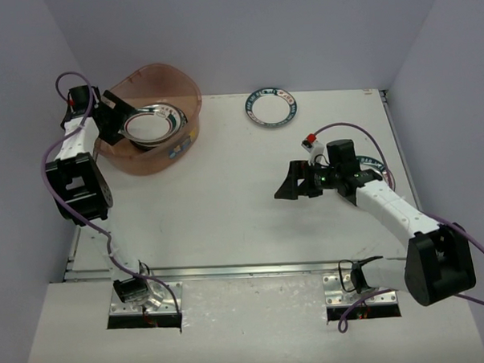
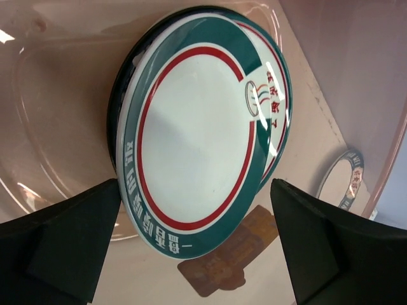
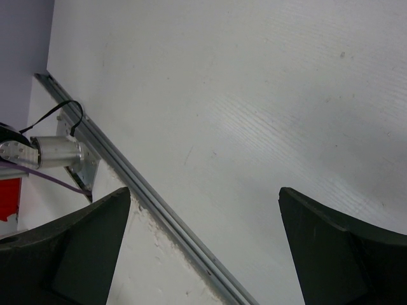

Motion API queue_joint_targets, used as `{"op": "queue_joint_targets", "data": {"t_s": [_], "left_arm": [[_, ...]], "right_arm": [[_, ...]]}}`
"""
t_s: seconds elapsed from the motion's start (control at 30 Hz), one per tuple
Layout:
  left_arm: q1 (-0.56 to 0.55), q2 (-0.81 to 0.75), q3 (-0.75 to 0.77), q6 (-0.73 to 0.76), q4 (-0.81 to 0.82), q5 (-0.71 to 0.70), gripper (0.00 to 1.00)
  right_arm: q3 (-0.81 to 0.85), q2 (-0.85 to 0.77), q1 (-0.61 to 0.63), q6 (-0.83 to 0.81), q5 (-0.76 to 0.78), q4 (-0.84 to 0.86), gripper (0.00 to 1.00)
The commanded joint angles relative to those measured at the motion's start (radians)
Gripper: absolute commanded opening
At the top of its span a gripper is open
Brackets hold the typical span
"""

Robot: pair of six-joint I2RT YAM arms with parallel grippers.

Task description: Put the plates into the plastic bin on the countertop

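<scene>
The plastic bin (image 1: 161, 84) stands at the far left corner of the countertop (image 1: 227, 198); inside it a stack of plates (image 1: 149, 125) lies on the bottom, and how many it holds I cannot tell; in the left wrist view the top plate (image 2: 197, 127) is white with a broad teal rim and a thin red ring, lying slightly askew on the ones beneath it, with a black rim showing behind its left edge; the left gripper (image 1: 119, 122) reaches into the bin from the left side, its jaws spread wide and grasping nothing, the two dark fingers (image 2: 57, 248) framing the stack from the near side without touching it; a second teal-rimmed plate (image 1: 271, 106) lies flat on the countertop near the far edge, well apart from the bin to its right; a third plate (image 1: 373, 166) lies toward the right side, mostly hidden under the right arm, only parts of its teal rim showing; the right gripper (image 1: 286, 182) hangs above bare countertop near the middle, pointing left, jaws released and empty; its wrist view shows both fingers (image 3: 337, 254) wide apart above the white surface and the metal front edge (image 3: 159, 210) running diagonally below.
</scene>
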Motion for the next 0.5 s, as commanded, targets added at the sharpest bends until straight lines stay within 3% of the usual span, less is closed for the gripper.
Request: {"op": "queue_joint_targets", "data": {"t_s": [0.0, 0.27, 0.47], "left_arm": [[0.006, 0.068, 0.139, 0.058, -0.064, 0.023, 1.00], [-0.010, 0.122, 0.199, 0.074, -0.096, 0.034, 1.00], [-0.055, 0.170, 0.307, 0.143, -0.194, -0.069, 1.00]], "right_arm": [[0.032, 0.014, -0.001, -0.017, -0.017, 0.019, 0.99], [0.036, 0.015, -0.002, -0.017, -0.010, 0.017, 0.99], [0.036, 0.036, -0.002, 0.000, -0.008, 0.032, 0.99]]}}
